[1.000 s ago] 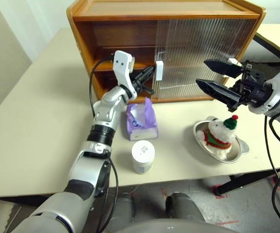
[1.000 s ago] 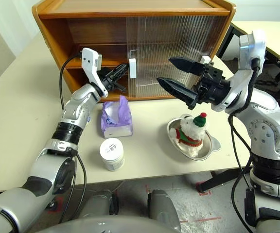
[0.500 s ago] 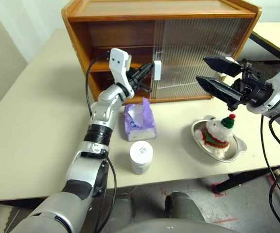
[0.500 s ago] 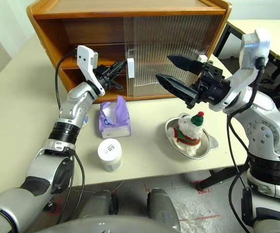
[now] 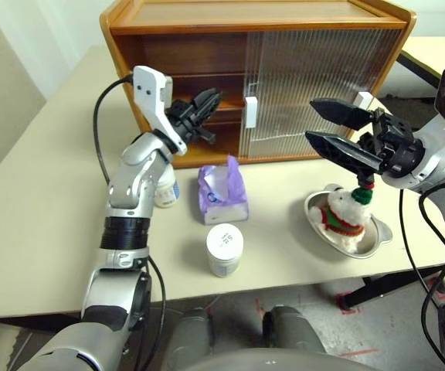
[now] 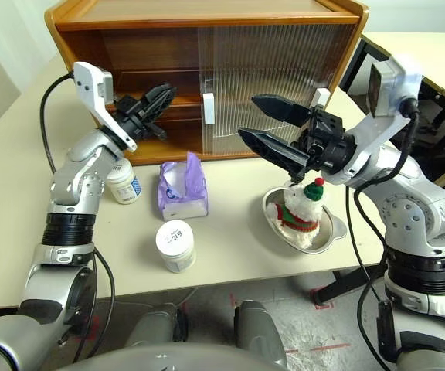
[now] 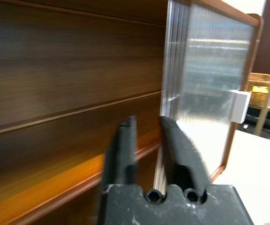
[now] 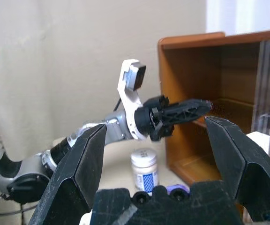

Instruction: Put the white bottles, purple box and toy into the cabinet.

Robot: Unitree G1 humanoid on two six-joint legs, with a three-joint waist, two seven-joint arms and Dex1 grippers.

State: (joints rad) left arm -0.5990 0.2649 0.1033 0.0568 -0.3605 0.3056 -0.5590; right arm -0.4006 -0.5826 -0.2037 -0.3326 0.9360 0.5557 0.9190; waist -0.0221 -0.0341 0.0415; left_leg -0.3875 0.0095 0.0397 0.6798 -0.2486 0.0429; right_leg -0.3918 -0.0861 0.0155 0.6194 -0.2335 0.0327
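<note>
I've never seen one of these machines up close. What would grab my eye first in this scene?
Probably the big wooden cabinet at the back of the table, its left half open and its ribbed sliding doors pushed right, with the left gripper raised in front of the open shelves. Next, the right gripper, spread wide above a fluffy white toy bear sitting in a silver dish. A purple tissue box and two white bottles stand between them.

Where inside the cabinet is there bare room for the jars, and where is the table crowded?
Both shelves of the cabinet look bare in the open left half, between its left wall and the sliding door's white handle. The table is crowded just in front: one white bottle, purple box, second white bottle, toy in its dish.
</note>
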